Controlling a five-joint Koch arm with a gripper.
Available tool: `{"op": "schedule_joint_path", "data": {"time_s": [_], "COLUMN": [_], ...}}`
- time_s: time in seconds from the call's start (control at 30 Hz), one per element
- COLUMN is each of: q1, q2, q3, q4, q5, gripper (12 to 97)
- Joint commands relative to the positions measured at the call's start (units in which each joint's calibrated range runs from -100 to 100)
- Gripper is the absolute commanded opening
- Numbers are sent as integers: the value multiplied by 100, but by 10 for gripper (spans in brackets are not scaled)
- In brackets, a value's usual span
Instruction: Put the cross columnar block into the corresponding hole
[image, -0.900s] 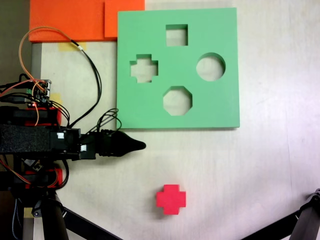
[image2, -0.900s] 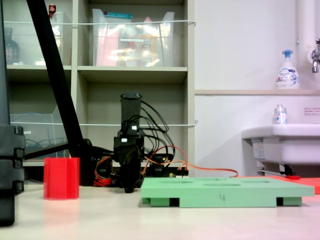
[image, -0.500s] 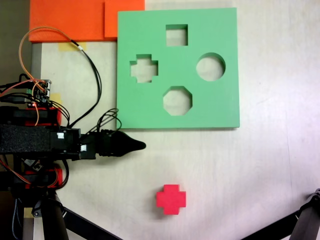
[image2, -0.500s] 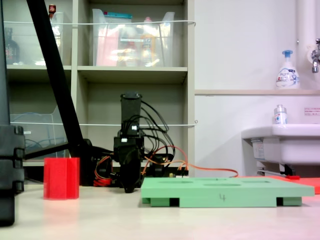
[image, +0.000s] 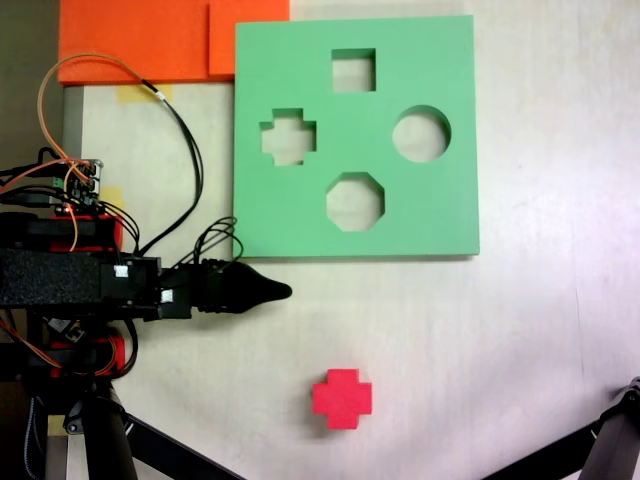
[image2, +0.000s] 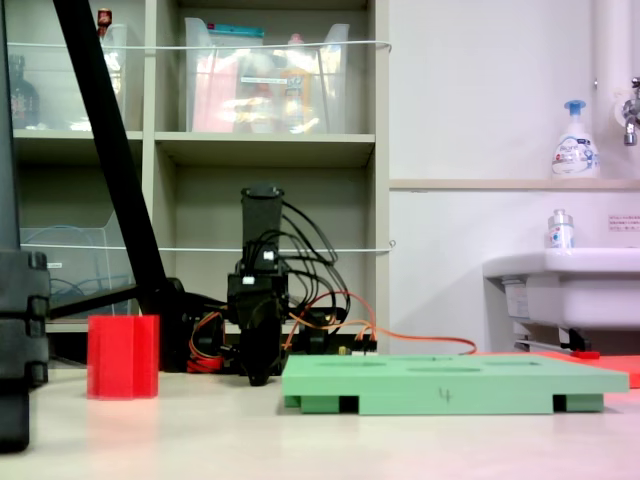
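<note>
Nothing of the task was done yet, by the look of it. In the fixed view from above, the red block (image: 341, 398) stood alone on the bench (image: 520, 340) near its lower edge, well apart from the green board (image: 430, 215) that lay toward the upper edge. The cross hole (image: 288, 136), near the board's left side, was empty. The arm lay along the left edge of the bench, its pincer (image: 278, 291) pointing right, just below the board's lower left corner and holding nothing; its jaws looked drawn to a single tip, but I could not tell whether they were closed. Reaching, gripping, carrying and fitting the block were all left to do. The view from above gave the hole shapes and the layout. The low fixed view showed instead the block (image2: 122, 356) standing upright as a column and the board (image2: 450, 385) as a thick slab whose wide middle part reached down to the bench, with a small gap on either side.
</note>
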Motion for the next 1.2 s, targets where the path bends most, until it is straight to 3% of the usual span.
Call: {"op": "schedule_joint_path", "data": {"time_s": [0.0,0.2,0.4,0.53,0.83,1.17], "q1": [5,-59,-376,-796,-1211,-1314], "q2": [-41,-41,-41,-41,-41,-41], "q3": [-98,-98,-98,-98,-98,1826], "q4": [-522,-512,-387,-339,-830,-5192], "q5": [-24,88,1905,2344,2916,3473], "gripper": [495,487,495,415,407,396]}}
